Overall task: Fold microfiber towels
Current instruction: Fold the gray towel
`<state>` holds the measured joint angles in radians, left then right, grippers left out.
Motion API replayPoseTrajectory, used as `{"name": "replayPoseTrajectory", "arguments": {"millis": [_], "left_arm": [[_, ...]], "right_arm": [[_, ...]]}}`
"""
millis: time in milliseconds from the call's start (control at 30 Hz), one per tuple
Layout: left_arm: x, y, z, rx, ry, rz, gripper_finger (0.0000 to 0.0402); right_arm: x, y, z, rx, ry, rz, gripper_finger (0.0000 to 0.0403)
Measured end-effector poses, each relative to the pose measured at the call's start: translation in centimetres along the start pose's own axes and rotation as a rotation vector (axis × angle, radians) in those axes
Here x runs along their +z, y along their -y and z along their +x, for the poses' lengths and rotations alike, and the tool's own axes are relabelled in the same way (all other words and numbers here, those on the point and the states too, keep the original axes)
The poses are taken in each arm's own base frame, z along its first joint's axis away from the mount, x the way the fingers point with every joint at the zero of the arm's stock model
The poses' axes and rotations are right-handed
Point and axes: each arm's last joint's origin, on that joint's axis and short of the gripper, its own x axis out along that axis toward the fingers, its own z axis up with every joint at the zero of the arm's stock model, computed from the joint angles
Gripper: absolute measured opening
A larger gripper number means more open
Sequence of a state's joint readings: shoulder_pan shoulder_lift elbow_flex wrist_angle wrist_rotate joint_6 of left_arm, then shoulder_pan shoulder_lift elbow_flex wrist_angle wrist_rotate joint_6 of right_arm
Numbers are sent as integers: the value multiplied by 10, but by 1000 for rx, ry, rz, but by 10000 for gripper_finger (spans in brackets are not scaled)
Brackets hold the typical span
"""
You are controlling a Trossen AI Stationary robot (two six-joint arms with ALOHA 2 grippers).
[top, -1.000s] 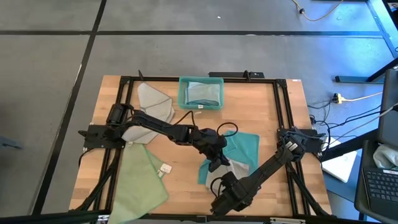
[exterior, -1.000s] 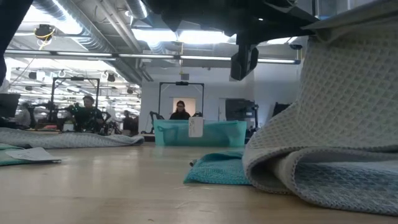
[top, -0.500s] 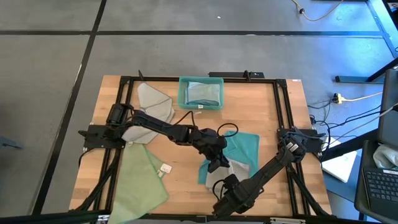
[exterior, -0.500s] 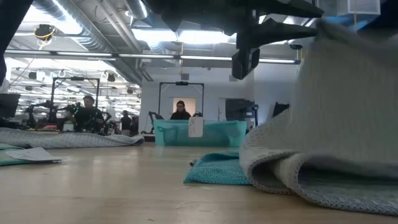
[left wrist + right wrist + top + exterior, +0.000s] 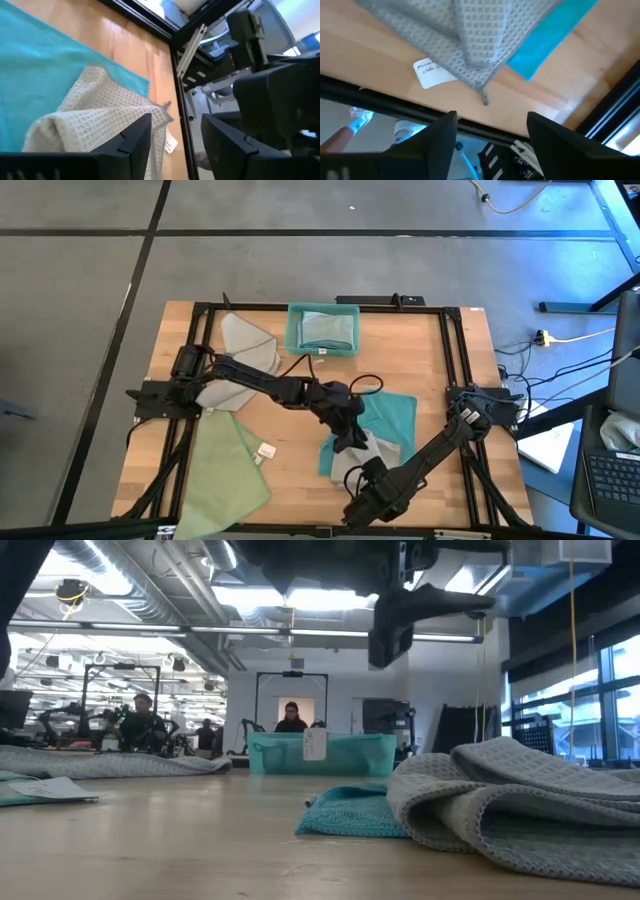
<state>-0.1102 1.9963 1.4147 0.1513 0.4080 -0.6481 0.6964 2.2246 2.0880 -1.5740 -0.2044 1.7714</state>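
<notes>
A light grey towel (image 5: 366,456) lies in a loose folded heap on a spread teal towel (image 5: 392,420) right of the table's middle. In the low view the grey towel (image 5: 520,810) rests on the teal towel (image 5: 350,812) and the tabletop. My left gripper (image 5: 352,444) hangs open well above the heap's far edge (image 5: 95,110) and holds nothing. Over the heap's near edge (image 5: 470,35) my right gripper (image 5: 362,471) also stands open, and the towel's white tag (image 5: 432,72) lies on the wood.
A pale green towel (image 5: 230,465) lies spread at the near left with a tag (image 5: 265,450). Another grey towel (image 5: 245,342) lies at the far left. A teal bin (image 5: 322,328) with a towel inside stands at the far middle. Bare wood lies between them.
Both grippers have opened and let go of the grey towel. Its raised part, held high a second ago, has dropped and now lies folded over the rest of the heap. My left gripper has kept its height.
</notes>
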Motion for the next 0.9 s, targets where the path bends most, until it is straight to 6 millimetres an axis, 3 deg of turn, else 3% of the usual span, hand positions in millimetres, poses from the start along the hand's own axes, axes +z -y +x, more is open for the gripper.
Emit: {"name": "replayPoseTrajectory", "arguments": {"millis": [200,333,567,667,767,900], "left_arm": [[22,4,-38,39,-6,16,161],[31,23,-73,107,-9,97,161],[30,72,-125,210,45,182,161],[24,95,-139,233,85,196,161],[16,112,-148,275,109,187,161],[0,130,-158,350,118,177,161]], "right_arm": [[-2,2,7,-28,-6,-33,245],[3,13,-8,13,45,-10,243],[51,29,-51,157,188,87,218],[69,21,-58,256,195,60,207],[78,0,-43,272,201,22,201],[91,-14,-12,131,169,-55,204]]}}
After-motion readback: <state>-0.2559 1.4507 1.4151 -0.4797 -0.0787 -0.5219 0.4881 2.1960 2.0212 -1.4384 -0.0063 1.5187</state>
